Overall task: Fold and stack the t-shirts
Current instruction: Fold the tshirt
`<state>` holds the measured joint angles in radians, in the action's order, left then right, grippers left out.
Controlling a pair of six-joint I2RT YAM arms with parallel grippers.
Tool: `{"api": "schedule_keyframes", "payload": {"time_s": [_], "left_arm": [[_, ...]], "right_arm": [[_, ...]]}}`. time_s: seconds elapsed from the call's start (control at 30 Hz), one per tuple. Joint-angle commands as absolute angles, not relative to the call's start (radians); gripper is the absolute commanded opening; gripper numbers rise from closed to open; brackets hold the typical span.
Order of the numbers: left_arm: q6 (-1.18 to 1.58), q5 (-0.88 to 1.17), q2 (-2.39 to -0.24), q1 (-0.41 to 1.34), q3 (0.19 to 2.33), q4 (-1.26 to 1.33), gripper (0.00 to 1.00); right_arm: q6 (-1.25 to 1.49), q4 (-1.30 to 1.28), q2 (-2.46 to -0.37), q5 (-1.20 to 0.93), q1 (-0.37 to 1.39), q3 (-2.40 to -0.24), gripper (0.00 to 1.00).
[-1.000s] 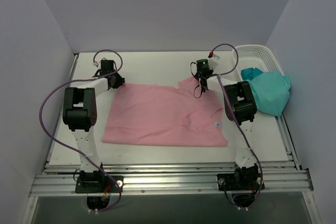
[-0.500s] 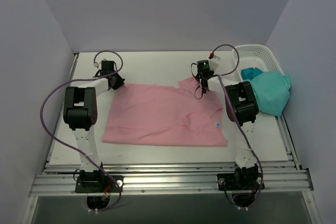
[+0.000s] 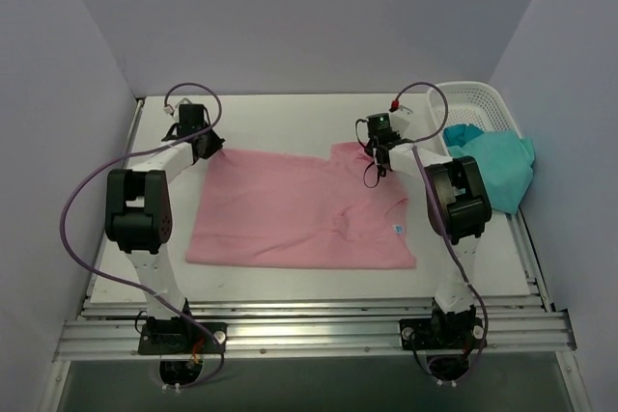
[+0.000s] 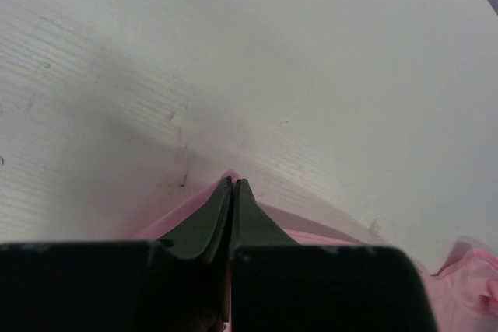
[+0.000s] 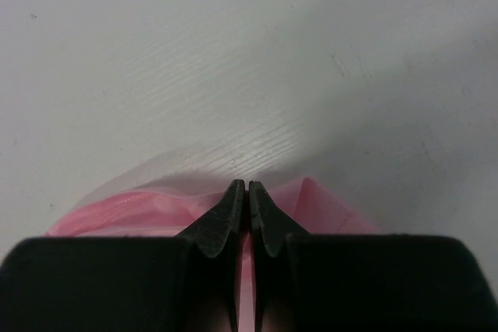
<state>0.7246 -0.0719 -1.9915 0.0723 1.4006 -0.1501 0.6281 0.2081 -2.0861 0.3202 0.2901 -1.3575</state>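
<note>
Left gripper [image 3: 212, 148]: jaws pressed together on the far left corner of the light pink soft cloth t-shirt [image 3: 290, 211]. Right gripper [image 3: 375, 163]: likewise clamped, pinching the same garment's far right edge near the sleeve. White flat table [image 3: 290, 118]: carries everything listed. Pink shirt: spread nearly flat across the table's middle, with a few creases toward its right side. Teal-green soft cloth t-shirt [image 3: 500, 169]: crumpled, spilling over the near rim of the white plastic lattice basket [image 3: 473, 94] at the far right. Small pale label [image 3: 398, 230]: on the pink shirt's near right part. Handling, as judged: light and limp, with no stiffness; likely to sag and wrinkle if lifted at one point, so best held at two corners or hem ends and kept taut. Change from a second ago: the left gripper sits slightly farther toward the back wall and outward, the right one slightly nearer the front and farther right, and the shirt's far edge is drawn straighter.
</note>
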Motion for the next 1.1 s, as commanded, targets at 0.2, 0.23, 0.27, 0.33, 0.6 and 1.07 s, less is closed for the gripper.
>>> {"api": "schedule_keyframes", "payload": {"time_s": [0.2, 0.23, 0.27, 0.33, 0.6, 1.07], "left_arm": [[0.704, -0.086, -1.816, 0.084, 1.296, -0.149, 0.02], [0.704, -0.087, -1.79, 0.084, 1.286, -0.15, 0.02], [0.704, -0.087, -1.776, 0.086, 1.275, -0.152, 0.02], [0.706, -0.094, -1.732, 0.09, 1.243, -0.158, 0.02], [0.712, -0.115, -1.531, 0.107, 1.118, -0.198, 0.02], [0.712, -0.164, -1.284, 0.12, 0.913, -0.27, 0.02]], "right_arm": [[0.634, 0.16, -1.865, 0.408, 0.345, -1.27, 0.0], [0.635, 0.158, -1.835, 0.413, 0.356, -1.249, 0.0], [0.637, 0.156, -1.819, 0.423, 0.362, -1.237, 0.0], [0.644, 0.146, -1.774, 0.437, 0.374, -1.215, 0.0], [0.675, 0.091, -1.602, 0.52, 0.465, -1.083, 0.0], [0.752, -0.037, -1.269, 0.638, 0.586, -0.867, 0.0]]}}
